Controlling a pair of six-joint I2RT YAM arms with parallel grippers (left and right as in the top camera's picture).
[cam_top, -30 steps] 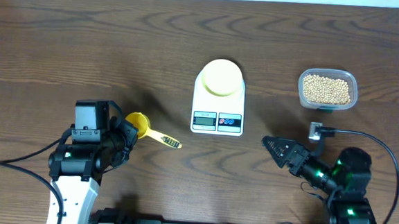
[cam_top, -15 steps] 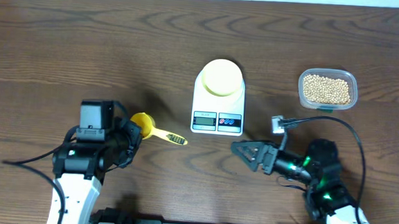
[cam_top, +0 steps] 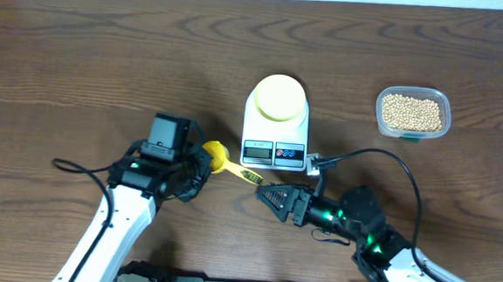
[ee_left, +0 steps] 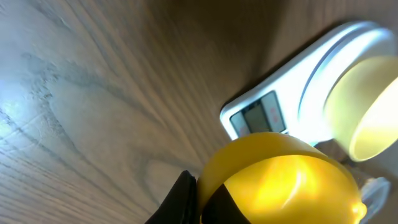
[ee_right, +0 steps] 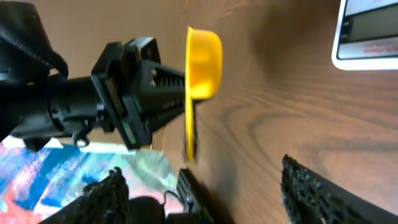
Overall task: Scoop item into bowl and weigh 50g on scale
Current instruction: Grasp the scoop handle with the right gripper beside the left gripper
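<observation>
My left gripper (cam_top: 200, 161) is shut on the cup end of a bright yellow scoop (cam_top: 216, 155), held above the table just left of the scale (cam_top: 274, 135). In the left wrist view the scoop's cup (ee_left: 280, 180) fills the lower frame beside a black finger (ee_left: 184, 198). The scoop's handle (cam_top: 249, 175) points at my right gripper (cam_top: 268, 200), which stands open with the handle's tip (ee_right: 190, 146) at the mouth of its jaws. The pale yellow bowl (cam_top: 278, 97) sits on the scale's platform. The beans (cam_top: 412, 111) lie in a clear tub at the right.
The clear tub (cam_top: 447, 106) stands right of the scale, well away from both arms. A cable (cam_top: 382, 158) arcs over my right arm in front of the scale. The scale's display and buttons (cam_top: 274, 150) face the front edge.
My left arm has carried the scoop rightwards towards the scale. My right arm has swung left across the scale's front to the handle's tip, its jaws a little narrower.
</observation>
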